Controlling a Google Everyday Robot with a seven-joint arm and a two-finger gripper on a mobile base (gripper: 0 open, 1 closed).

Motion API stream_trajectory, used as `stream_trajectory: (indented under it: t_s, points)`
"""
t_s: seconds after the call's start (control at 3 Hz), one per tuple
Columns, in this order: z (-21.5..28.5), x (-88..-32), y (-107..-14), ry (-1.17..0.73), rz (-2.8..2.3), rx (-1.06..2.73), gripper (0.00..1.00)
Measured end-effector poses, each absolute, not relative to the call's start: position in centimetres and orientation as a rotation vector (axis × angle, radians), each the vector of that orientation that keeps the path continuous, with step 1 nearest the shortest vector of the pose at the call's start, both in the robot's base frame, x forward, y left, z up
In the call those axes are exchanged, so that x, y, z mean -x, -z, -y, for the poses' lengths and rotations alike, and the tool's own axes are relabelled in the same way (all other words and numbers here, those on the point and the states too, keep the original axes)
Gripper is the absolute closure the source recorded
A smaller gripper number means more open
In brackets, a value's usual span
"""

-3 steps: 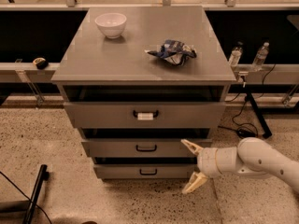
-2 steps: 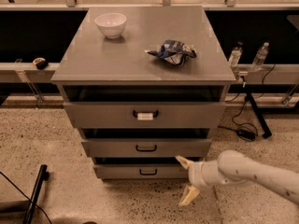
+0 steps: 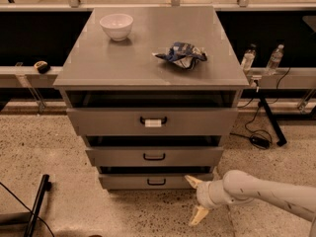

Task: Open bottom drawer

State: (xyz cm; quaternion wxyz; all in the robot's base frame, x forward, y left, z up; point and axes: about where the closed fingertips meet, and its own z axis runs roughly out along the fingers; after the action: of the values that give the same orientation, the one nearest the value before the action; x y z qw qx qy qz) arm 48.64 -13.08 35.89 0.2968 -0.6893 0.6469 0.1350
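Observation:
The bottom drawer (image 3: pixel 128 181) is the lowest and narrowest gray front of the cabinet, with a small black loop handle (image 3: pixel 156 181) and no label. It sits shut, close to the floor. My gripper (image 3: pixel 196 198) is low and to the right of that handle, just off the drawer's right end, on a white arm coming in from the lower right. Its two pale fingers (image 3: pixel 193 181) are spread wide apart and hold nothing. The upper finger is near the drawer's lower right corner.
Above are a middle drawer (image 3: pixel 154 156) and a tall top drawer with a white tag (image 3: pixel 153 122). A white bowl (image 3: pixel 116 26) and a crumpled chip bag (image 3: pixel 180 54) lie on the cabinet top. Two bottles (image 3: pixel 260 59) stand on the right; cables (image 3: pixel 259 141) and a black leg (image 3: pixel 37 204) are on the floor.
My gripper has dropped lower and moved left, from beside the middle drawer to beside the bottom drawer's right end. The fingers stayed spread. The drawers have not moved.

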Motion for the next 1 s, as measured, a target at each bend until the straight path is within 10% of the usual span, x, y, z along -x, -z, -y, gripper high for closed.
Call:
stream_trajectory:
  t_s: [1.0]
  points:
    - [9.9, -53.2, -25.4, -0.473, -1.668, 1.935, 0.00]
